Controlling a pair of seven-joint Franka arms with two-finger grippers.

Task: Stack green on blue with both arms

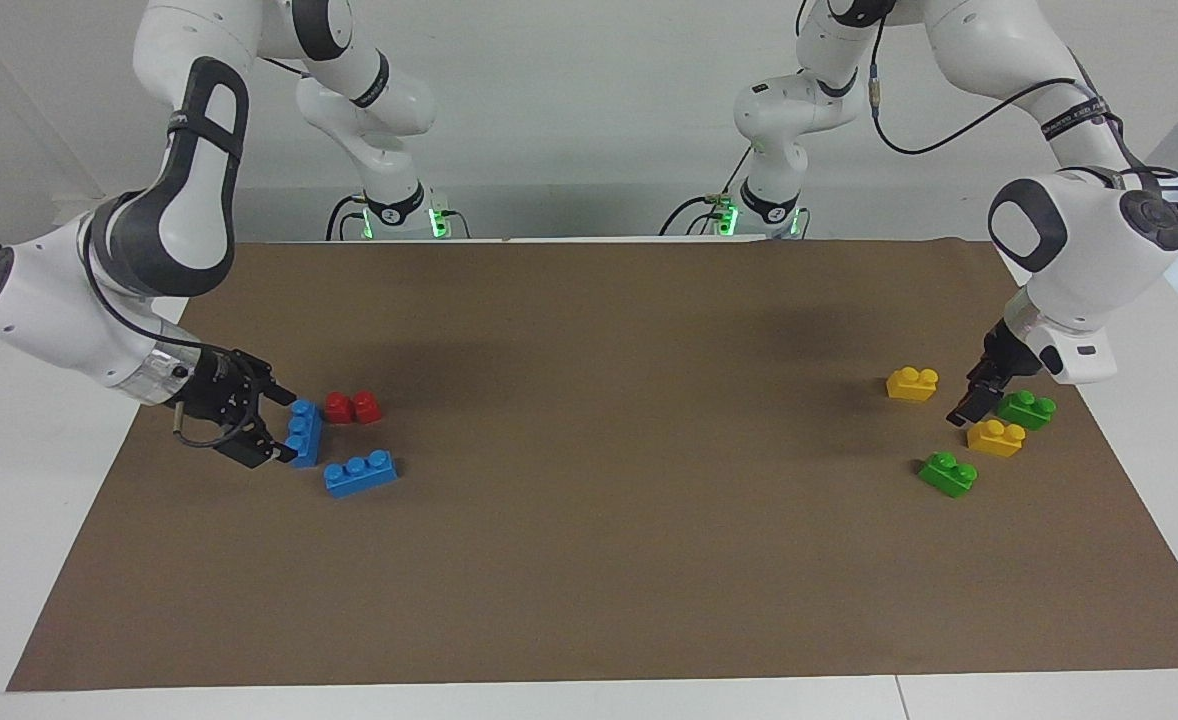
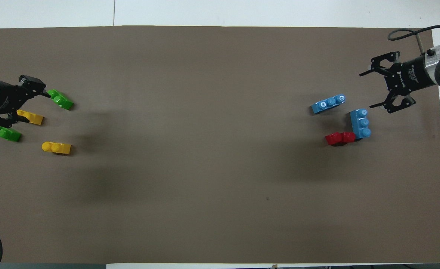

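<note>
Basically both grippers had jaws apart: right gripper [image 1: 287,428] at blue brick [image 1: 304,433], rigid, light, best pinched across long sides; left gripper [image 1: 971,405] beside green brick [image 1: 1026,409]

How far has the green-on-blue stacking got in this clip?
Done: nothing is stacked, and every brick sits on the mat. In hand: the open right gripper hangs near a blue brick beside the red brick; the open left gripper is low beside a green brick. Left: grasping, lifting, stacking.
</note>
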